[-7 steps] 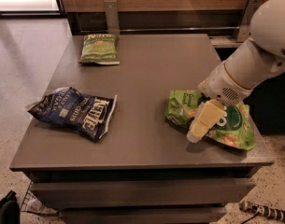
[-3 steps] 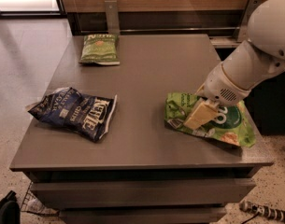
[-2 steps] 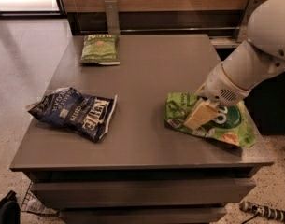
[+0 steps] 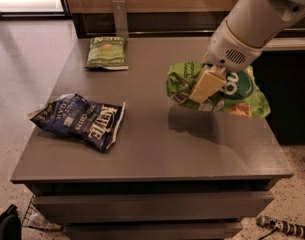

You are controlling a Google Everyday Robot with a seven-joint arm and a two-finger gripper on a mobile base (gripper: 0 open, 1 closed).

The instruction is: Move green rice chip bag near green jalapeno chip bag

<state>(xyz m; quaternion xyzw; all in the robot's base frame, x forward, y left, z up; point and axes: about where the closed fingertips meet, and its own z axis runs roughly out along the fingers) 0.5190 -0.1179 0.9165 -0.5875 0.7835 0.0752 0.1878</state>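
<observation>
The green rice chip bag (image 4: 239, 91), bright lime green with a dark circle, hangs above the right side of the grey table (image 4: 157, 134) and casts a shadow below it. My gripper (image 4: 204, 86) is shut on the bag's left part, one cream finger lying across its front. The white arm comes down from the upper right. The green jalapeno chip bag (image 4: 107, 52), small and olive green, lies flat at the table's far left, well apart from the held bag.
A dark blue Kettle chip bag (image 4: 82, 120) lies crumpled at the table's front left. A grey upright post (image 4: 120, 16) stands behind the jalapeno bag. A dark cabinet (image 4: 287, 99) stands to the right of the table. Drawer fronts run below the table's front edge.
My gripper closed on the rice chip bag and lifted it off the table, moving it up and slightly left. The other bags have not moved.
</observation>
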